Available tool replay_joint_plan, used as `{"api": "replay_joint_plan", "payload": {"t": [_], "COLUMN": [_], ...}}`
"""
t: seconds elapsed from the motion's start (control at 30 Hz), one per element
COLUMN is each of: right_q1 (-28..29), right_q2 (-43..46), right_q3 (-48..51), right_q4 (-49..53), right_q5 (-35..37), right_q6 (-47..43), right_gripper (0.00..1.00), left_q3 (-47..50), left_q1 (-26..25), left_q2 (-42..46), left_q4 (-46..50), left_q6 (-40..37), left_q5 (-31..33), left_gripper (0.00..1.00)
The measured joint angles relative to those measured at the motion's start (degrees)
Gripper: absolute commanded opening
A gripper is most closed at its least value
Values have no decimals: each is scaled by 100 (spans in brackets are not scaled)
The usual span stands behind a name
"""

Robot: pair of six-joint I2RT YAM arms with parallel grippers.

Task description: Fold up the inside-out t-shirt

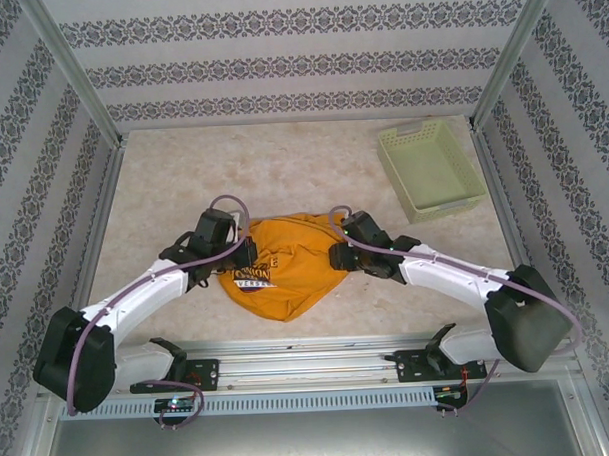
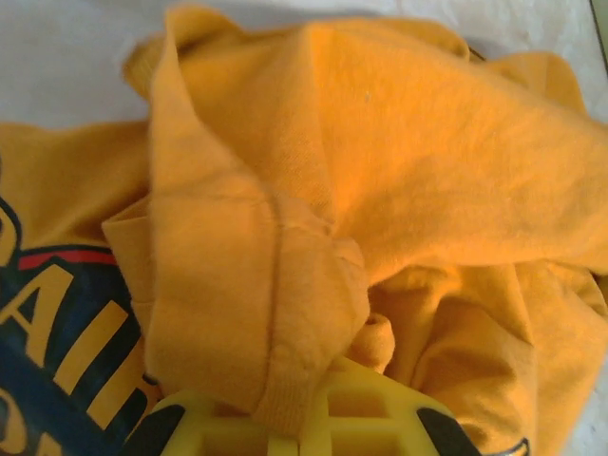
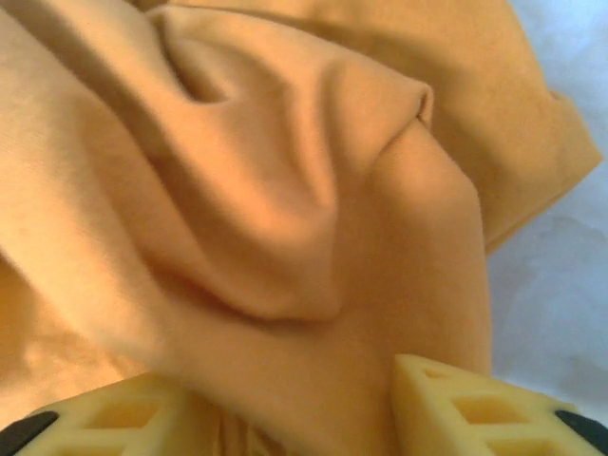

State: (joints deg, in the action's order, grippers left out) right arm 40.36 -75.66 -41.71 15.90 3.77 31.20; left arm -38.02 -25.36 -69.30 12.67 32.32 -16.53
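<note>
Soft, crumpled orange-yellow cloth t-shirt [image 1: 286, 274] lies bunched on the pale speckled table [image 1: 282, 169]. It's light and floppy, and it'll sag. Left end effector [image 2: 302, 423] pinches a sleeve cuff [image 2: 285, 394]; right end effector [image 3: 294, 418] gapes around a fold [image 3: 285, 237]. Hems look the surest holds.

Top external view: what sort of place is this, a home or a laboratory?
Most likely a robot test cell, not a home: metal frame posts hold patterned wall panels, and left arm and right arm sit on a rail.
</note>
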Motion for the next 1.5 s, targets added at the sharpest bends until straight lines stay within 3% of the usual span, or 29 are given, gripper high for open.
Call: {"api": "replay_joint_plan", "payload": {"t": [0.23,0.47,0.6,0.73,0.77,0.97,1.13,1.33,1.5], "right_q1": [671,844,964,1377,1504,2302,2437,2308,1718], "right_q2": [588,-586,-1211,-1276,-1255,-695,-538,-396,-306], "right_q3": [-385,-695,-726,-581,-503,339,647,643,127], "right_q4": [-48,-540,-654,-734,-748,-621,-599,-546,-592], "right_q5": [214,-39,-120,-11,76,763,898,990,960], "right_q6": [52,210,210,177,175,188,376,455,267], "right_gripper": [50,57,35,1,0,0,0,27,48], "left_q3": [116,118,210,396,437,584,719,754,752], "left_q1": [0,0,-2,-2,-2,-7,-7,-31,-92], "left_q2": [498,605,743,960,981,855,717,715,734], "left_q4": [-389,-588,-717,-774,-793,-811,-815,-809,-802], "left_q6": [120,234,330,398,400,407,407,400,398], "left_q5": [-170,-323,-490,-577,-590,-568,-476,-437,-422], "left_gripper": [0,0,0,0,0,0,0,0,0]}}
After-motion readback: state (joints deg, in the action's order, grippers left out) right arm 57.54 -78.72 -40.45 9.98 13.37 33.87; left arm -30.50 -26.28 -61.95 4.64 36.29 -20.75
